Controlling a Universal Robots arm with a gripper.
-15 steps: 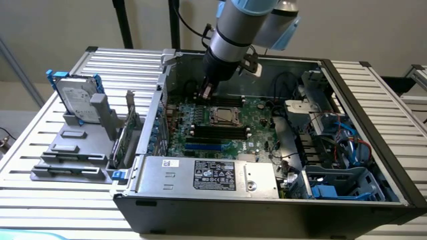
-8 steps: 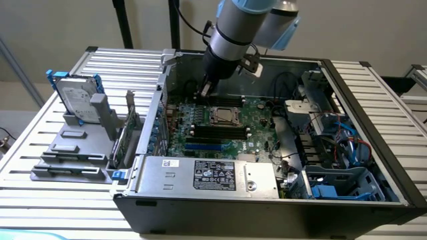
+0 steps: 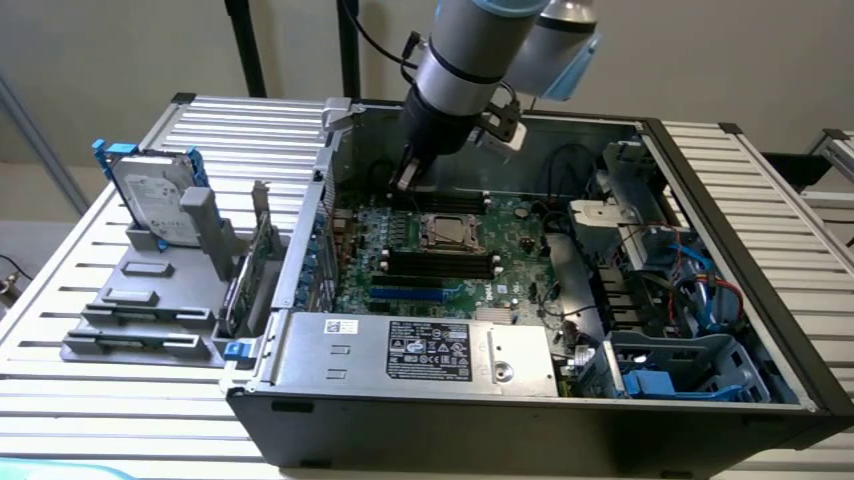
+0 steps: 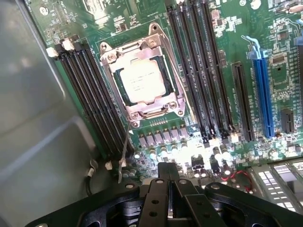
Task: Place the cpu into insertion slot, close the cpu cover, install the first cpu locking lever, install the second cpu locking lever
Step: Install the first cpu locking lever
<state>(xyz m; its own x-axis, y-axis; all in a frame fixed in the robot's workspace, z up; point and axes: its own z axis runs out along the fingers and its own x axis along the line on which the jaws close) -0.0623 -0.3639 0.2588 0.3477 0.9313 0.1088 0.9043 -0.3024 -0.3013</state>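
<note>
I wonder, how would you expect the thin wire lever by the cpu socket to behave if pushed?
The locking lever looks like thin bent wire, so it probably flexes and springs back. Being narrow, smooth metal, it may slip off the shut gripper. It seems hinged beside the cpu cover, so it likely pivots, not lifts.

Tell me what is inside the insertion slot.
The cpu lies inside the insertion slot, its silvery top showing through the window of the cpu cover. Whatever lies beneath the cpu is covered.
</note>
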